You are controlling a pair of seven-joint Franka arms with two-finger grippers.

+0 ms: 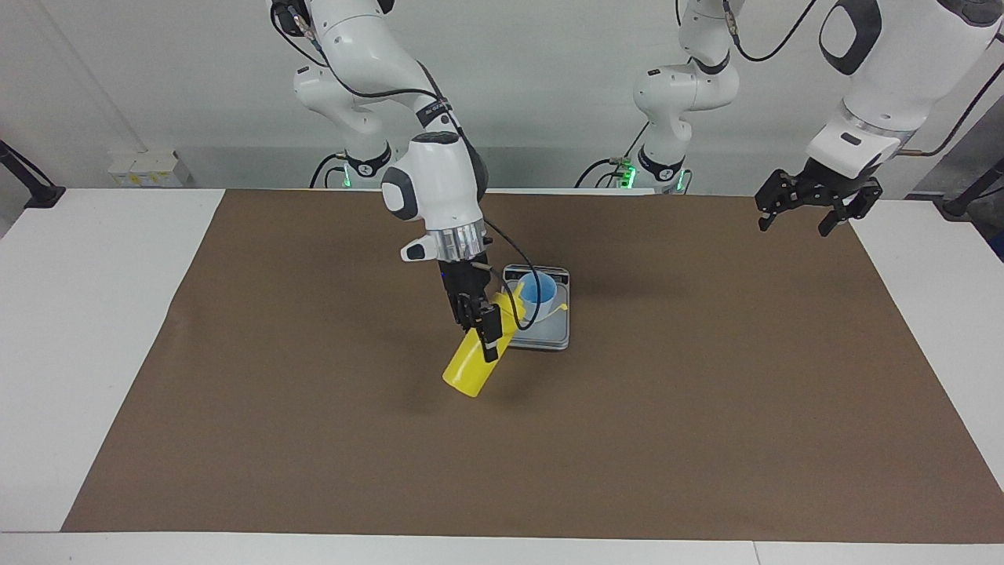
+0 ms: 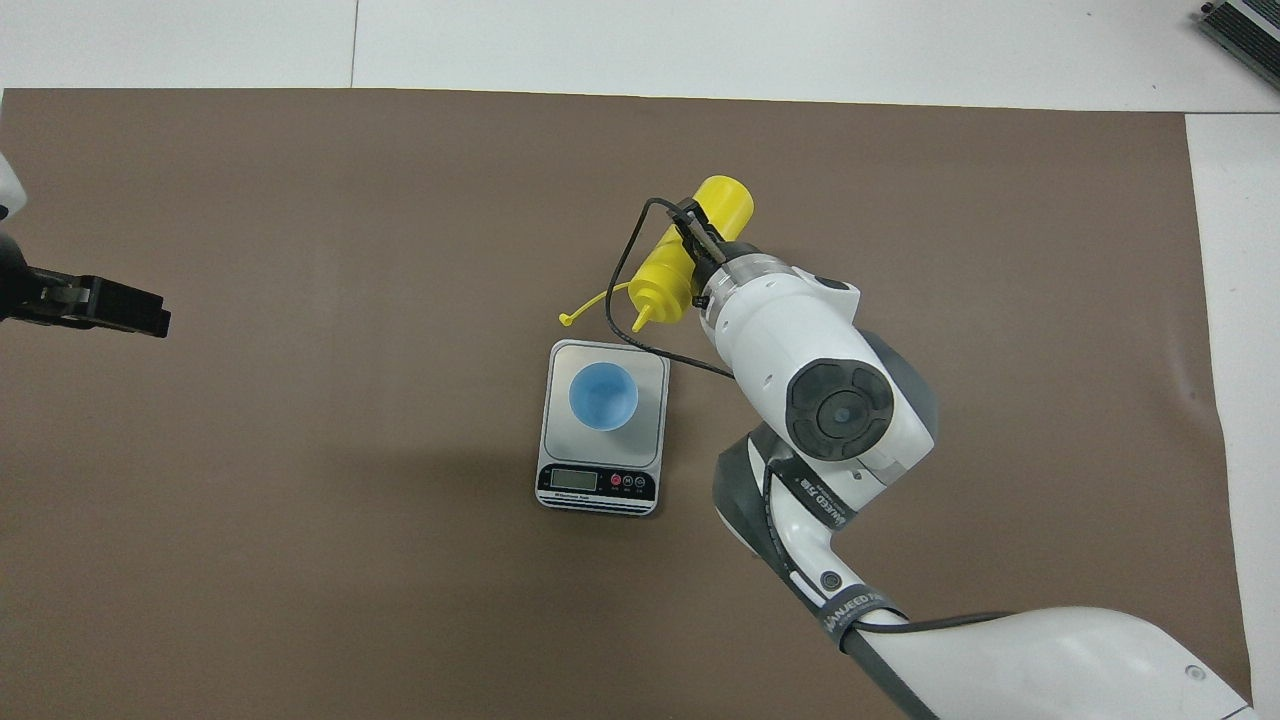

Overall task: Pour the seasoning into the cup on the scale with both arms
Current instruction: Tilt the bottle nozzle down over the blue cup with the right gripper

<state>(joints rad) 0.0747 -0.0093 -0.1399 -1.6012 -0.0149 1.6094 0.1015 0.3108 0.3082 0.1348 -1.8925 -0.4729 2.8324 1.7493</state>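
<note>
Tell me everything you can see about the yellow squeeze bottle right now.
The yellow squeeze bottle is a bright yellow cylinder that looks like soft plastic, with a nozzle top and a thin tethered cap dangling from it. The right gripper is shut on its middle and holds it in the air, tilted steeply, nozzle pointing toward the blue cup on the scale, base away from the robots. Nothing else touches it; no seasoning is visibly coming out.
</note>
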